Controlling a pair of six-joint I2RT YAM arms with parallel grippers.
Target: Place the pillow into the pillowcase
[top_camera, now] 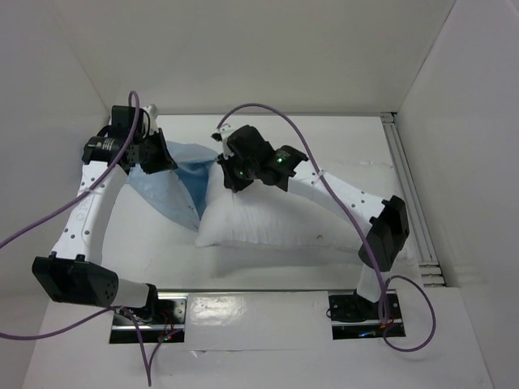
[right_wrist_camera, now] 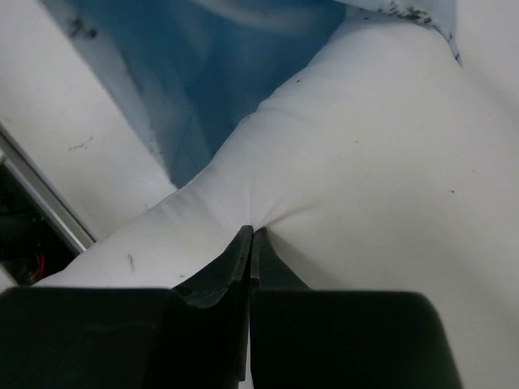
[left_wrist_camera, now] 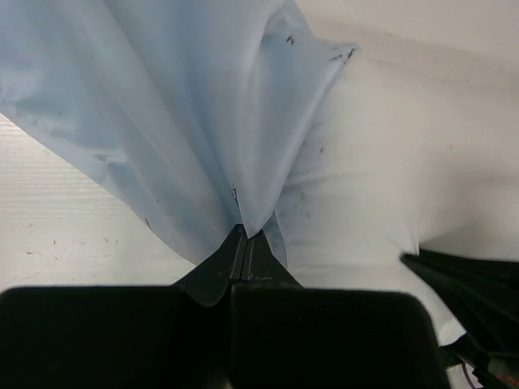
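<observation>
The white pillow (top_camera: 268, 215) lies in the middle of the table, its left end against the mouth of the light blue pillowcase (top_camera: 174, 190). My left gripper (top_camera: 154, 158) is shut on the pillowcase's edge and holds it lifted; the cloth (left_wrist_camera: 178, 105) fans out from the closed tips (left_wrist_camera: 246, 235), with the pillow (left_wrist_camera: 389, 162) beside it on the right. My right gripper (top_camera: 235, 174) is shut on a pinch of the pillow's cover (right_wrist_camera: 373, 162) at its far left end, tips (right_wrist_camera: 252, 232) together. The pillowcase's blue inside (right_wrist_camera: 219, 73) shows just beyond.
White walls enclose the table on the left, back and right. A metal rail (top_camera: 409, 194) runs along the table's right edge. Purple cables (top_camera: 316, 162) loop over both arms.
</observation>
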